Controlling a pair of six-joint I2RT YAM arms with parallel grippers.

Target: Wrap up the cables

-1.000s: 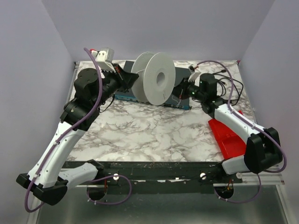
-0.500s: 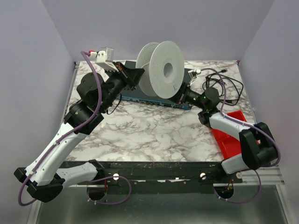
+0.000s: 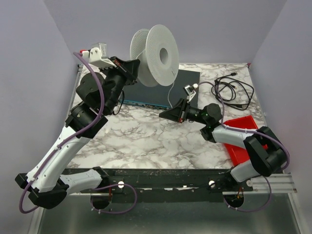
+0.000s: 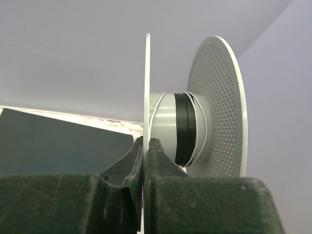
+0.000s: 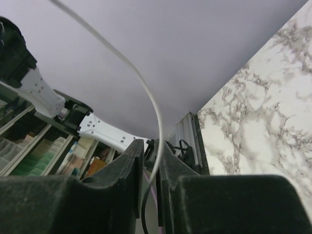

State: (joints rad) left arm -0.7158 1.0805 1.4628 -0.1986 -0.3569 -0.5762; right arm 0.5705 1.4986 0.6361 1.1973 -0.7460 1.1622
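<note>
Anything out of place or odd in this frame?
Nothing damaged or spilled. The spool hangs in the air, tilted, pinched by one flange in the left pincer, with only a few loose turns of white wire on its hub; that wire passes loosely through the right pincer. Black cords lie tangled at the far right of the table.

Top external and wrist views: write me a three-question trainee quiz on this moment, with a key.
1. True or false: the left gripper grips the spool by the edge of one flange.
2. What passes between the fingers of the right gripper? A) thin white wire B) black cord with a plug C) purple arm cable
3. What colour is the bin beside the right arm?

Key: 1 true; 2 A; 3 red.
</note>
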